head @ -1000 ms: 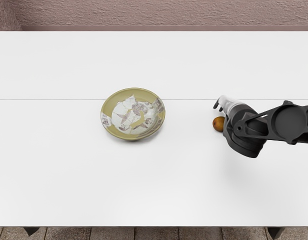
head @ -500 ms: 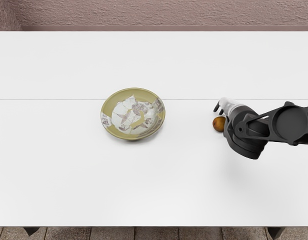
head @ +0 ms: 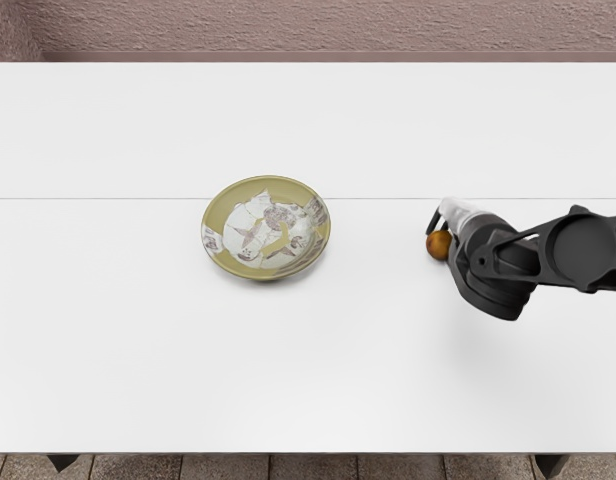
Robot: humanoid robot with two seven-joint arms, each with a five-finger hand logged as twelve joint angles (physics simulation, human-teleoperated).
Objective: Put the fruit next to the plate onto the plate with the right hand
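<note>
A small orange-brown fruit (head: 437, 246) lies on the white table (head: 308, 350), well to the right of the plate. The plate (head: 265, 228) is an olive-green dish with a white and grey pattern, and nothing lies on it. My right hand (head: 441, 231) comes in from the right edge on a black arm and sits over the fruit. Its fingers (head: 454, 212) curl down around the fruit, one dark tip touching the fruit's upper left side. The black wrist hides the fruit's right half. The left arm does not show.
A thin seam (head: 138, 198) runs across the table beneath the far part of the plate. The table's front edge (head: 308, 452) lies near the bottom of the picture, and a brown wall (head: 308, 25) stands behind the far edge.
My right hand has sunk a little and its fingertip has come down onto the fruit. The fruit has shifted very slightly away from me. The plate has not moved.
</note>
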